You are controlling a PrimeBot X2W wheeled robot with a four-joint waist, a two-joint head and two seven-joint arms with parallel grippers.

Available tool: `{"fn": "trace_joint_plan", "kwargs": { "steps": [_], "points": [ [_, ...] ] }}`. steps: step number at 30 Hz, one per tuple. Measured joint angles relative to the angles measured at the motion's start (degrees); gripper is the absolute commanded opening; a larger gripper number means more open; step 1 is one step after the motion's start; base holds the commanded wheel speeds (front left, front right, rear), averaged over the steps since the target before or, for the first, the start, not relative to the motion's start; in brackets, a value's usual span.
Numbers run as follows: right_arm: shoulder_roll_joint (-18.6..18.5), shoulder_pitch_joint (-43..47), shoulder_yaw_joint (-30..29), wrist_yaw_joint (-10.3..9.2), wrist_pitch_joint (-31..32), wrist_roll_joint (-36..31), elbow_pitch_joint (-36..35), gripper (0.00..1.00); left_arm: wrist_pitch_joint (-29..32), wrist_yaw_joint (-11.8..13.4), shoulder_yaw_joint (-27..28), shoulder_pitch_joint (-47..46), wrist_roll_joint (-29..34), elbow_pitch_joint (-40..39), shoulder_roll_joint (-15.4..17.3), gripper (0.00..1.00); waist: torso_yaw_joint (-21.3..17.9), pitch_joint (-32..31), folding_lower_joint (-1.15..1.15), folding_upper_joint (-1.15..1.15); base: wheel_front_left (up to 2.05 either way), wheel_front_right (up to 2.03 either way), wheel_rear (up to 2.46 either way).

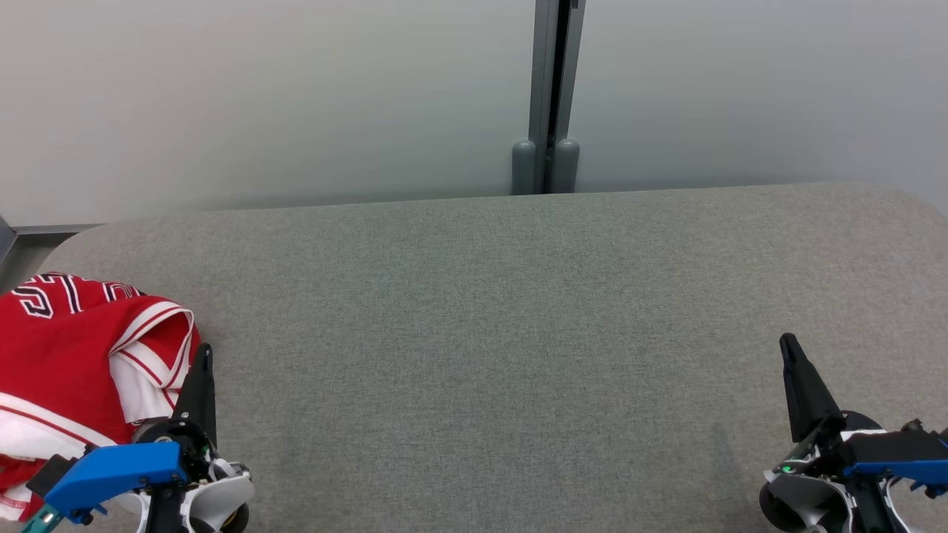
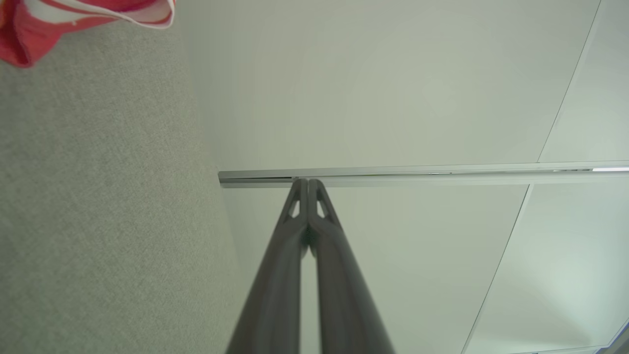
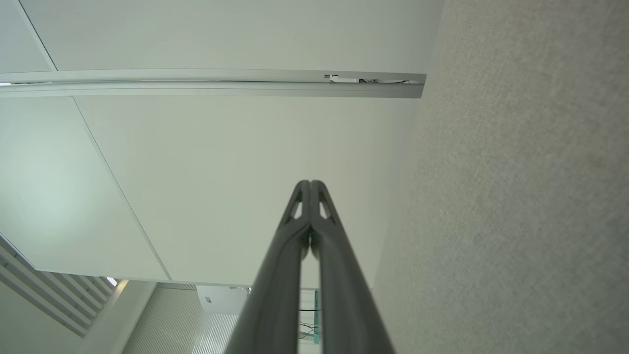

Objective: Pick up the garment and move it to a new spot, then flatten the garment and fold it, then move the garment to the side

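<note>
The crumpled red-and-white jersey garment [image 1: 67, 355] lies at the left end of the grey fabric surface [image 1: 481, 333], beside the left tool [image 1: 203, 359]. Wrist views show it and the right tool [image 3: 310, 184] pinched closed, empty.

1. A grey fabric-covered table [image 1: 474, 311] spreads across the lower part of my head view, its far corners rounded.
2. The garment [image 1: 67, 348], red with white trim and dark lettering outlined in white, lies crumpled at the table's left edge, partly cut off by the frame.
3. My left gripper [image 1: 201, 363] sits at the lower left, its fingers together in one dark point just beside the garment's right edge. They do not touch it.
4. My right gripper [image 1: 789, 352] sits at the lower right, fingers likewise together, over bare table and well apart from the garment.
5. Behind the table stands a pale wall [image 1: 259, 96], split by a grey upright post [image 1: 552, 89].
</note>
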Motion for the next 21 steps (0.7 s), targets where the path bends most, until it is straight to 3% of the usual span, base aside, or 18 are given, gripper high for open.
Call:
{"fn": "trace_joint_plan", "kwargs": {
  "steps": [7,8,21],
  "points": [
    [0.0,0.0,0.0,0.00,0.0,0.0,0.0,0.00,0.0,0.0,0.0,0.0,0.0,0.0,0.0,0.00,0.0,0.0,0.00,0.00,0.00,0.00,0.00],
    [0.0,0.0,0.0,0.00,0.0,0.0,0.0,1.00,0.0,0.0,0.0,0.0,0.0,0.0,0.0,1.00,0.0,0.0,0.00,0.00,0.00,0.00,0.00],
    [-0.5,1.0,1.4,-0.09,-2.2,-2.0,1.4,1.00,-2.5,0.0,-1.4,1.6,3.2,2.8,-0.4,1.00,0.1,0.2,0.00,0.00,0.00,0.00,0.00]
  ]
}}
